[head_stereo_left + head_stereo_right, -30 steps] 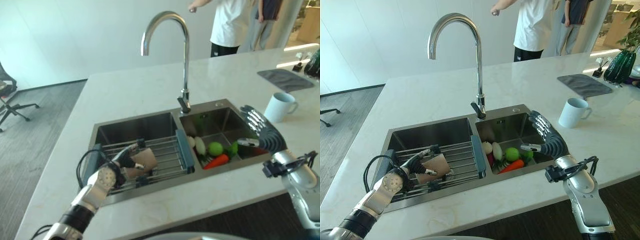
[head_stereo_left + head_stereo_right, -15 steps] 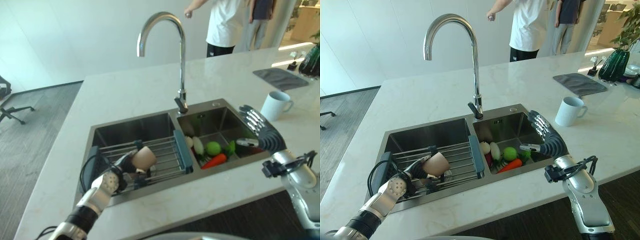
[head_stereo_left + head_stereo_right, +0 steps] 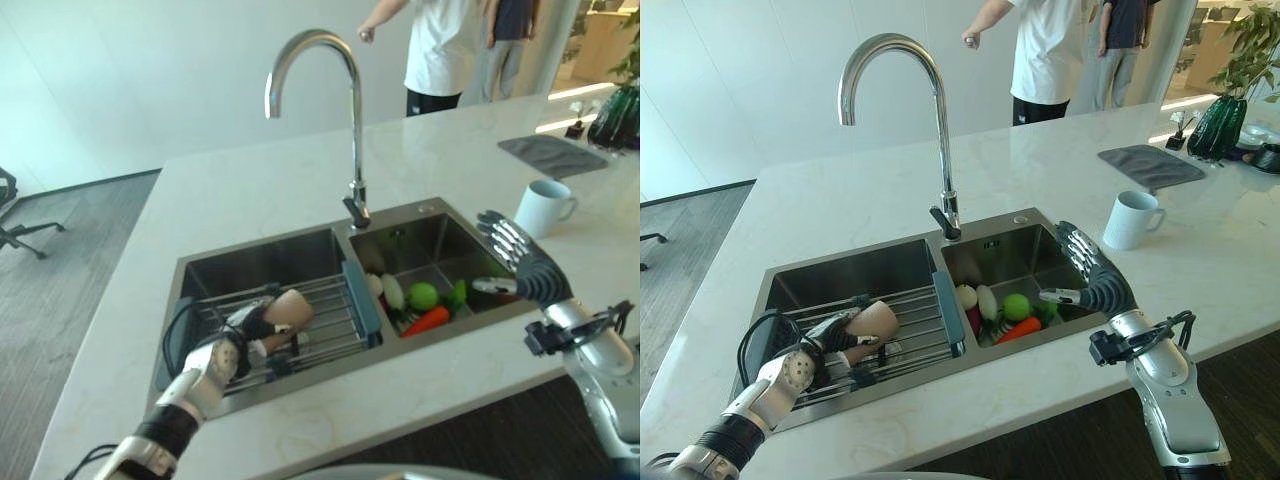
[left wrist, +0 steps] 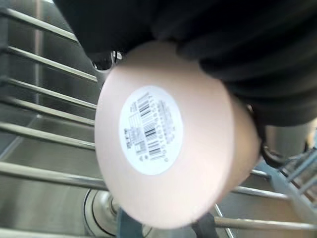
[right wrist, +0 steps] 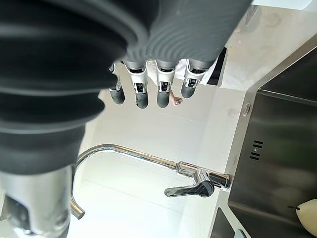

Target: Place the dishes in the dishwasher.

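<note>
Unreadable barcode sticker [image 4: 151, 130] under cup [image 4: 208, 144]

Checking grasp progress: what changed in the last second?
The left hand, curled round the beige cup, has gripped it at the sink rack and tipped it, so its base faces the wrist camera. The right hand stays open over the right basin; the vegetables and white mug are unmoved.

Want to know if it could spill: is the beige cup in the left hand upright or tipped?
Tipped. The beige cup lies sideways in the left hand, its labelled base facing the wrist camera.

White wall [image 3: 760, 60]; grey floor [image 3: 70, 220]; marble counter [image 3: 1060, 170]
</note>
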`<state>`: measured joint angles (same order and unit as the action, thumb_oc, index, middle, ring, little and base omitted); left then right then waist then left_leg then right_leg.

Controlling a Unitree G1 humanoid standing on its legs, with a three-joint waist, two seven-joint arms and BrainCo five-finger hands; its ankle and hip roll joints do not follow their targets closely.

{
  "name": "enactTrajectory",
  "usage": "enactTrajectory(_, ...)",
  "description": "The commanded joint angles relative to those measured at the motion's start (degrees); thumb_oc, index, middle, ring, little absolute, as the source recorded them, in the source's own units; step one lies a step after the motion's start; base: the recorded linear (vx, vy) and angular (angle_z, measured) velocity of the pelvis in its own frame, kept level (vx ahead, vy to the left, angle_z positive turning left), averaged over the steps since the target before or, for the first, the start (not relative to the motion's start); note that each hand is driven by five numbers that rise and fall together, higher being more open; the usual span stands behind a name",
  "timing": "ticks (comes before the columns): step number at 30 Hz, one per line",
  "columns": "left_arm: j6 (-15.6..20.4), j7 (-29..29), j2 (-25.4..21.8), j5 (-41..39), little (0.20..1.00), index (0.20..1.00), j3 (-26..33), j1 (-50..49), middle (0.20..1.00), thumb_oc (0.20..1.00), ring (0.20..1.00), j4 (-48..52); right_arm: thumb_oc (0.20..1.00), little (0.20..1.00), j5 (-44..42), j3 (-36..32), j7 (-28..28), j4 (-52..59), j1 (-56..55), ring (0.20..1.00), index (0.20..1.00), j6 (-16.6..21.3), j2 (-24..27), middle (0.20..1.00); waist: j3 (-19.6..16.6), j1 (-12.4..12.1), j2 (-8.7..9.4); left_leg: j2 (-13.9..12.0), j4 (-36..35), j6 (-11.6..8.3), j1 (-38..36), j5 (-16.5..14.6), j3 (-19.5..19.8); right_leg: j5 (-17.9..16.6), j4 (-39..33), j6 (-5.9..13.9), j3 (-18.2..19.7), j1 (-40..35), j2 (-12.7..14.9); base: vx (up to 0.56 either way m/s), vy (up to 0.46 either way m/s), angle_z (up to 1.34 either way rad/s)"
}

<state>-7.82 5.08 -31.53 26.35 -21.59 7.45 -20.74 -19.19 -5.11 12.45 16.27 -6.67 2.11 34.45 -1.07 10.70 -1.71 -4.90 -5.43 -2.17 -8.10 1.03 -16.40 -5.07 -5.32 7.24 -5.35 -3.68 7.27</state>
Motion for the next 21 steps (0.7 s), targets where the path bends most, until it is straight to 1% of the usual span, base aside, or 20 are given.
enactTrajectory(1, 2.5, -2.2, -3.2, 1.0, 0.2, 0.2, -0.3, 3.5, 0.2, 0.2, 0.2, -2.8, 1.0, 1.0, -0.9, -1.8, -0.1, 1.6, 5.6, 1.0, 1.0, 3.1, 1.0, 1.0, 2.0, 0.2, 1.29, -0.7, 0.4, 0.37, -2.9, -4.1, -1.4, 2.2, 0.3, 1.27, -1.4, -2.6, -1.3, 0.0, 0.0, 0.0)
enactTrajectory(5, 6.2, -7.0, -4.2, -4.2, 0.2, 0.2, 1.9, 3.0, 0.2, 0.2, 0.2, -1.8, 1.0, 1.0, -0.5, -1.9, -0.5, 0.7, 5.0, 1.0, 1.0, 4.2, 1.1, 1.0, 2.0, -0.1, 1.46, -0.7, 0.4, 0.28, -3.0, -4.1, -1.5, 2.1, 0.3, 1.27, -1.5, -2.6, -1.2, 0.0, 0.0, 0.0)
enactTrajectory(10, 9.6, -10.0, -4.8, -9.2, 0.2, 0.2, 6.7, 1.5, 0.2, 0.2, 0.2, 1.8, 1.0, 1.0, 0.0, -2.8, -0.9, 1.2, 3.8, 1.0, 1.0, 4.4, 0.5, 1.0, 2.2, -0.7, 1.71, -0.7, 0.4, 0.22, -2.9, -4.0, -1.3, 1.9, 0.3, 1.17, -1.7, -2.6, -1.1, 0.0, 0.0, 0.0)
enactTrajectory(11, 10.1, -10.1, -5.0, -10.3, 0.2, 0.2, 8.2, 0.8, 0.2, 0.2, 0.2, 3.5, 1.0, 1.0, 0.3, -3.2, -1.0, 1.3, 3.4, 1.0, 1.0, 4.4, 0.2, 1.0, 2.2, -0.9, 1.75, -0.7, 0.4, 0.23, -2.9, -4.0, -1.2, 1.9, 0.3, 1.12, -1.7, -2.6, -1.1, 0.0, 0.0, 0.0)
enactTrajectory(12, 11.4, -10.0, -5.3, -12.2, 0.2, 0.2, 11.2, -0.8, 0.2, 0.2, 0.2, 7.0, 1.0, 1.0, 0.9, -3.8, -1.2, 1.6, 2.7, 1.0, 1.0, 4.4, -0.4, 1.0, 2.3, -1.4, 1.8, -0.7, 0.4, 0.2, -2.7, -4.0, -0.9, 1.9, 0.3, 1.05, -1.9, -2.6, -1.1, 0.0, 0.0, 0.0)
enactTrajectory(14, 12.4, -10.4, -5.3, -13.0, 0.2, 0.2, 13.2, -2.1, 0.2, 0.2, 0.2, 9.1, 1.0, 1.0, 1.3, -4.0, -1.4, 1.7, 2.3, 1.0, 1.0, 4.5, -0.8, 1.0, 2.4, -1.8, 1.88, -0.7, 0.4, 0.22, -2.7, -4.0, -0.6, 2.0, 0.3, 0.95, -2.0, -2.7, -1.1, 0.0, 0.0, 0.0)
enactTrajectory(16, 13.9, -11.3, -5.5, -15.3, 0.2, 0.2, 16.4, -3.9, 0.2, 0.2, 0.2, 12.4, 1.0, 1.0, 1.5, -4.6, -1.6, 2.0, 1.8, 1.0, 1.0, 4.5, -1.3, 1.0, 2.4, -2.3, 2.01, -0.7, 0.4, 0.18, -2.6, -4.0, -0.3, 2.1, 0.3, 0.9, -2.2, -2.8, -1.0, 0.0, -0.005, 0.02)
enactTrajectory(18, 16.2, -13.2, -5.4, -18.1, 0.2, 0.2, 18.8, -4.9, 0.2, 0.2, 0.2, 14.0, 1.0, 1.0, 1.6, -4.6, -1.8, 1.9, 1.7, 1.0, 1.0, 4.5, -1.4, 1.0, 2.5, -2.5, 2.11, -0.7, 0.4, 0.12, -2.6, -4.0, -0.1, 2.1, 0.3, 0.87, -2.2, -2.8, -0.9, 0.0, 0.0, 0.02)
enactTrajectory(19, 17.6, -14.9, -4.7, -20.6, 0.2, 0.2, 21.4, -5.4, 0.2, 0.2, 0.2, 16.2, 1.0, 1.0, 2.1, -4.6, -2.0, 1.9, 1.5, 1.0, 1.0, 4.4, -1.9, 1.0, 2.4, -2.8, 2.24, -0.7, 0.4, 0.08, -2.5, -4.0, 0.2, 2.2, 0.3, 0.83, -2.3, -2.9, -0.9, 0.02, -0.004, 0.04)
enactTrajectory(20, 19.1, -16.3, -4.1, -22.8, 0.2, 0.2, 23.0, -5.6, 0.2, 0.2, 0.2, 17.5, 1.0, 1.0, 2.4, -4.7, -2.2, 1.9, 1.3, 1.0, 1.0, 4.6, -2.3, 1.0, 2.4, -3.0, 2.36, -0.6, 0.4, 0.04, -2.5, -3.9, 0.4, 2.2, 0.3, 0.8, -2.3, -2.9, -0.8, 0.03, -0.009, 0.04)
enactTrajectory(21, 19.8, -17.0, -3.6, -24.0, 0.2, 0.2, 24.1, -5.9, 0.2, 0.2, 0.2, 18.5, 1.0, 1.0, 2.5, -4.8, -2.3, 2.0, 1.1, 1.0, 1.0, 4.6, -2.5, 1.0, 2.3, -3.1, 2.45, -0.6, 0.4, 0.01, -2.4, -3.9, 0.5, 2.2, 0.3, 0.79, -2.3, -2.9, -0.8, 0.03, -0.012, 0.04)
